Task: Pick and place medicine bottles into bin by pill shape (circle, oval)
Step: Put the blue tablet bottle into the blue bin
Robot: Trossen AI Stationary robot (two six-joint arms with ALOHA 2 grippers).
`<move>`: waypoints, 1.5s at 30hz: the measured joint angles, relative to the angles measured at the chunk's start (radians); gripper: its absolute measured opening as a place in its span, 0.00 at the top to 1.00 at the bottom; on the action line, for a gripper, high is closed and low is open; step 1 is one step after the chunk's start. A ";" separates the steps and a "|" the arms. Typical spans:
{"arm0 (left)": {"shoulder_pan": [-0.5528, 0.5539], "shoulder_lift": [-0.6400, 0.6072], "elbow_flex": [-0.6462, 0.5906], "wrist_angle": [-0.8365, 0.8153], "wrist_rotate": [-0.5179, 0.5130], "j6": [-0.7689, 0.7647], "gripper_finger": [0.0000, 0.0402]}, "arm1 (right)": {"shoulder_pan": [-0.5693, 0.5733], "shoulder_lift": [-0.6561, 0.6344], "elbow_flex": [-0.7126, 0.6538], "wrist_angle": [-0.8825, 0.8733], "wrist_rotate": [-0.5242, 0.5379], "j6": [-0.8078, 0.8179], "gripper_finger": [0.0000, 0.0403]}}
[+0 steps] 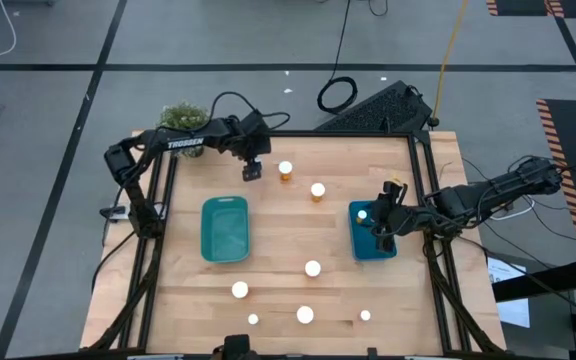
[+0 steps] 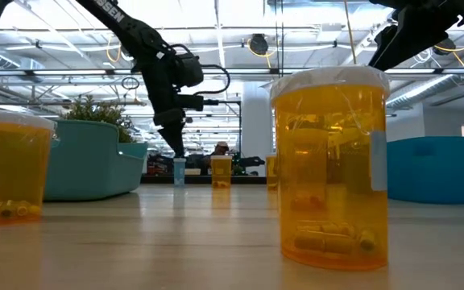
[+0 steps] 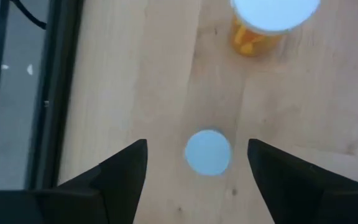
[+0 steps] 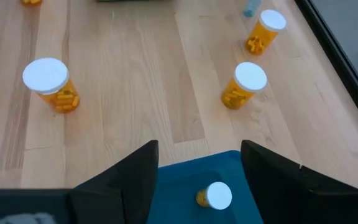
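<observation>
Left wrist view: small bottle (image 3: 208, 152) upright, cap up, between left gripper (image 3: 197, 163) spread fingers.

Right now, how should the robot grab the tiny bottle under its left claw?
Grip the small bottle by its sides just under the round white cap, coming straight down from above. It stands upright on the table, and the open left gripper already hangs above it, one finger either side, so it should lower before closing.
</observation>
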 joint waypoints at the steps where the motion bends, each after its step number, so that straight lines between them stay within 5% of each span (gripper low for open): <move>1: 0.000 0.000 0.000 0.001 0.003 -0.002 0.33 | 0.000 0.000 0.000 0.001 0.000 0.000 0.45; 29: -0.007 0.056 0.000 -0.006 -0.041 -0.009 0.71 | 0.000 0.000 -0.002 0.033 0.000 -0.001 0.45; 33: -0.023 0.037 0.000 -0.054 -0.054 -0.035 0.68 | -0.007 0.000 -0.053 0.230 0.000 -0.017 0.45; 41: -0.149 -0.128 0.000 -0.133 -0.113 -0.110 0.69 | -0.083 0.061 -0.263 0.992 0.000 -0.224 0.45; 45: -0.247 -0.226 0.000 -0.125 -0.112 -0.172 0.68 | -0.117 0.152 -0.281 1.149 -0.003 -0.224 0.45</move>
